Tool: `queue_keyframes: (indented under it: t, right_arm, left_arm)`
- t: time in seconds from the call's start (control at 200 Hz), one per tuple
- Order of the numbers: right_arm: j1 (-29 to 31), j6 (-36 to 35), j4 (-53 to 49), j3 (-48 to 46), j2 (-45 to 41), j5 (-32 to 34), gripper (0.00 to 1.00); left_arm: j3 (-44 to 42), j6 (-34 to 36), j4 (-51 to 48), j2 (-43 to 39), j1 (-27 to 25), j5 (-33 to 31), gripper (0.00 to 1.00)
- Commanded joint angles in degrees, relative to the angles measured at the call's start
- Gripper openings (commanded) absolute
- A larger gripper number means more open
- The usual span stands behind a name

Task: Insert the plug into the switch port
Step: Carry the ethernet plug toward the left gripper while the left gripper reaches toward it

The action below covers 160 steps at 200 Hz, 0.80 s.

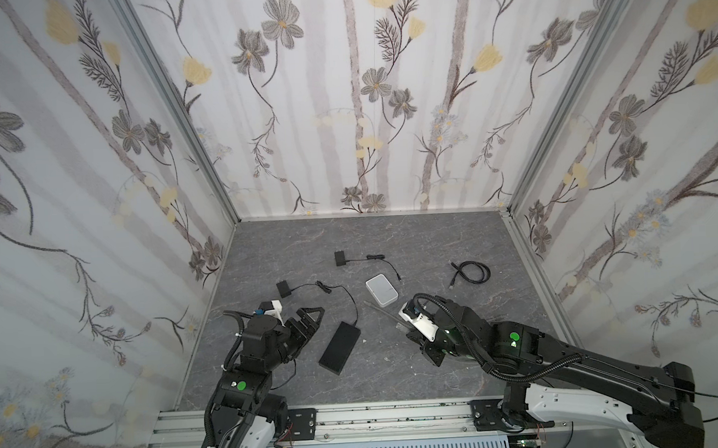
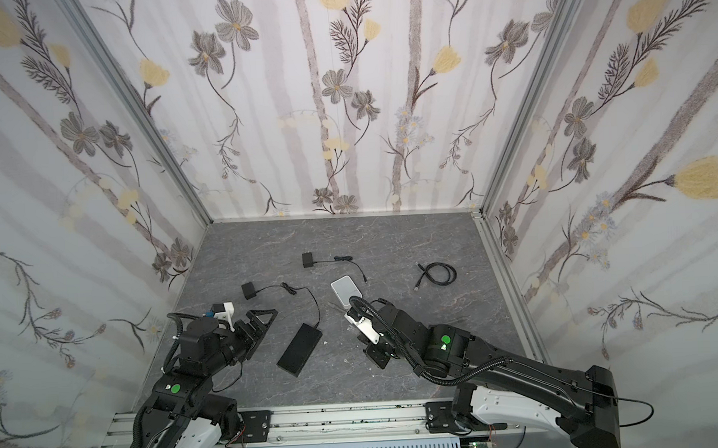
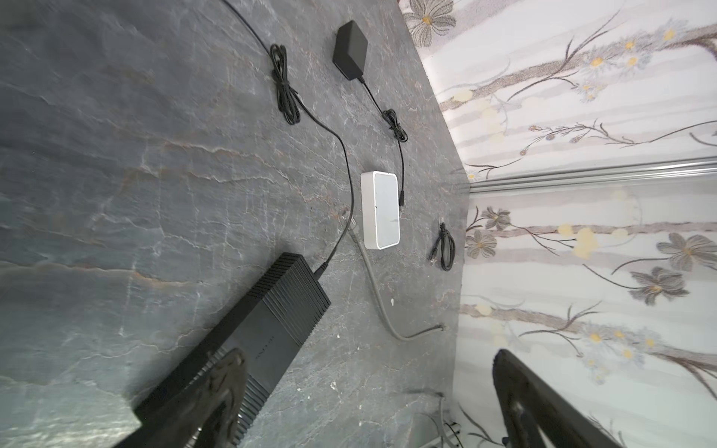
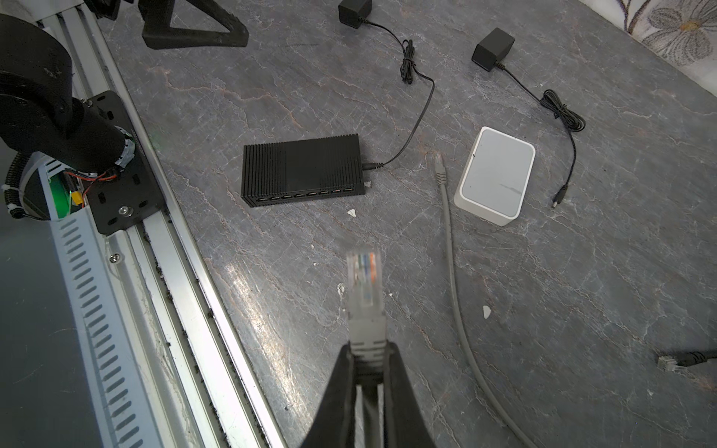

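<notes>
Right gripper (image 4: pixel 368 351): clamped on the grey boot of the clear plug (image 4: pixel 363 279), which sticks out past the fingertips.
Left gripper (image 1: pixel 309 318): jaws spread wide, holding nothing, on the far side of the switch from the right gripper.
Switch (image 4: pixel 302 168): black and ribbed, lying flat ahead of the held plug and between the two grippers. Its port row (image 4: pixel 306 193) faces the right gripper, and a power cord (image 4: pixel 421 116) enters its short end.
Tabletop (image 1: pixel 433 246): dark grey veined slate, matte, with a few white flecks (image 4: pixel 351 212).
Room: floral papered walls (image 1: pixel 344 109) on three sides, joined at metal corner posts (image 1: pixel 177 108).
Near edge: aluminium rail (image 1: pixel 399 414) behind both grippers.
Open room: bare slate between plug and port row.
Beside the right gripper: grey cable (image 4: pixel 450 240) trailing from it, its other end just beside a white box (image 4: pixel 496 178).
Farther out: two black adapters (image 1: pixel 284 288) (image 1: pixel 341 259) and a coiled cable (image 1: pixel 472 272), well apart from the plug.
</notes>
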Motion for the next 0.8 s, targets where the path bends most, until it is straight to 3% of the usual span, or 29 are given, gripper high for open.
queue_keyframes:
  t: [0.0, 0.15, 0.27, 0.325, 0.385, 0.45, 0.505, 0.59, 0.794]
  right_arm:
    - [0.0, 0.6, 0.8, -0.3, -0.9, 0.4, 0.06]
    - [0.0, -0.5, 0.5, -0.2, -0.6, -3.3, 0.05]
    - [0.0, -0.9, 0.8, -0.4, -1.2, -5.8, 0.05]
    - [0.0, -1.2, 1.4, -0.7, -1.7, -7.8, 0.05]
    - [0.2, -1.9, 1.5, -0.9, -2.5, -10.2, 0.05]
    - [0.9, -2.6, 2.1, -1.2, -3.9, -12.2, 0.05]
    - [1.1, -3.1, 2.8, -1.8, -5.0, -14.0, 0.04]
    - [1.2, -3.7, 3.8, -2.5, -6.0, -16.3, 0.04]
    - [1.3, -4.1, 4.6, -2.8, -6.3, -19.6, 0.03]
  left_arm:
    - [2.3, 0.3, 10.6, 2.8, -3.2, 7.3, 1.00]
    - [11.9, 19.5, 7.0, 3.7, -14.0, 4.3, 1.00]
    - [14.4, 36.9, 10.0, 3.8, -17.6, 4.5, 0.89]
    - [14.3, 45.4, 12.7, 5.3, -18.3, 8.3, 0.78]
    - [14.2, 57.4, 13.7, 7.8, -19.8, 17.7, 0.69]
    - [15.2, 76.9, 8.0, 10.4, -23.1, 27.2, 0.67]
    - [16.3, 89.8, 2.3, 12.3, -27.0, 27.1, 0.63]
    - [17.7, 93.3, 1.5, 16.1, -29.3, 21.9, 0.67]
    - [23.3, 101.4, -4.8, 24.1, -31.2, 23.1, 0.70]
